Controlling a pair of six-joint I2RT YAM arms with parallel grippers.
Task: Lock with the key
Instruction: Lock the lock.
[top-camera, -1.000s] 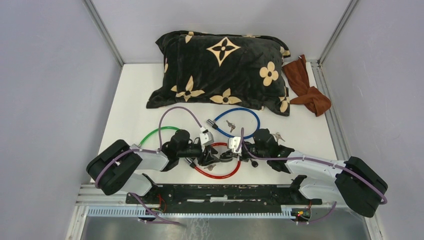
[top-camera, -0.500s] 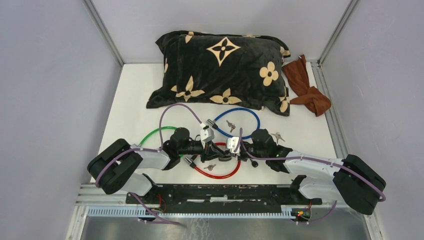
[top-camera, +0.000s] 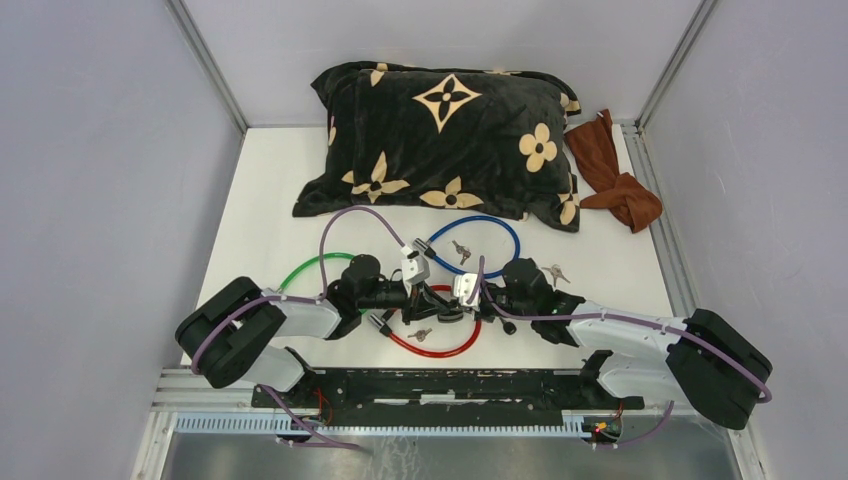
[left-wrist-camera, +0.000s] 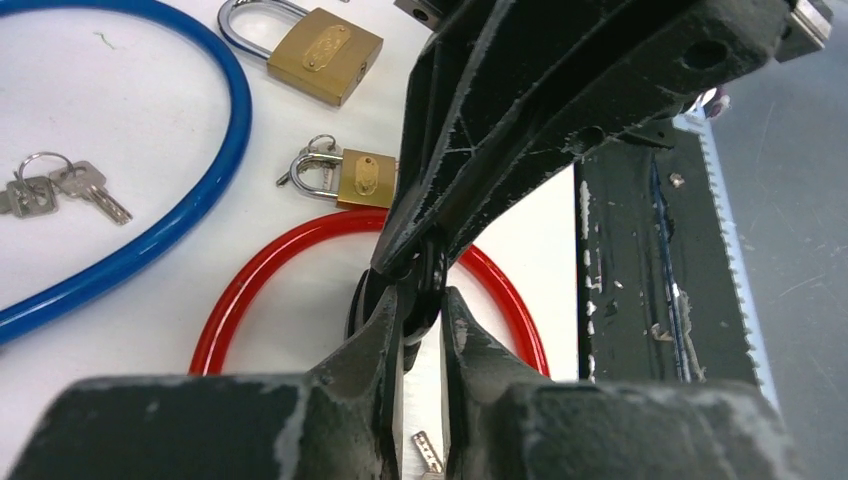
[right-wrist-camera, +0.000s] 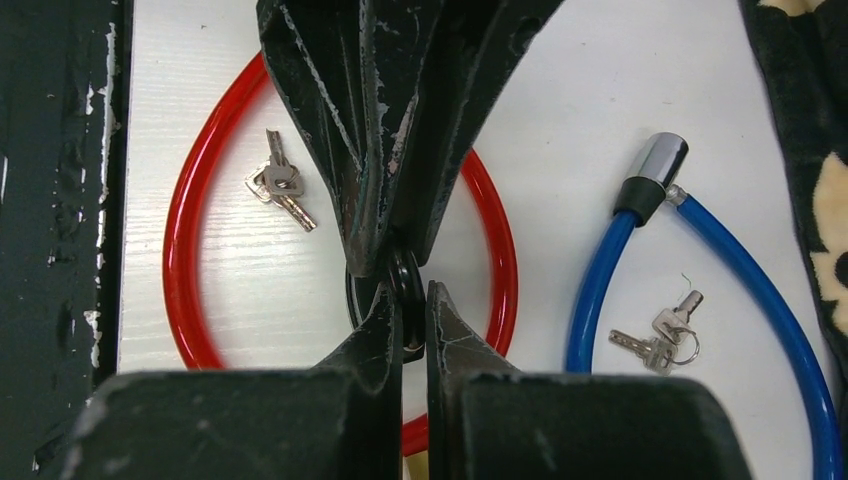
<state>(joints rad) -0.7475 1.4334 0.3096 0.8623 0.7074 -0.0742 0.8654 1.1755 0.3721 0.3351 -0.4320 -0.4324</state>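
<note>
Left hand (left-wrist-camera: 422, 305) has clamped onto a small black object above the red cable lock (left-wrist-camera: 250, 272); right hand (right-wrist-camera: 410, 295), from 3 o'clock, pinches it too, likely bracing it for locking

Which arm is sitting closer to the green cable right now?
Left. The green cable emerges right beside the left arm; the right arm reaches in from the opposite side, beyond the red cable lock.
</note>
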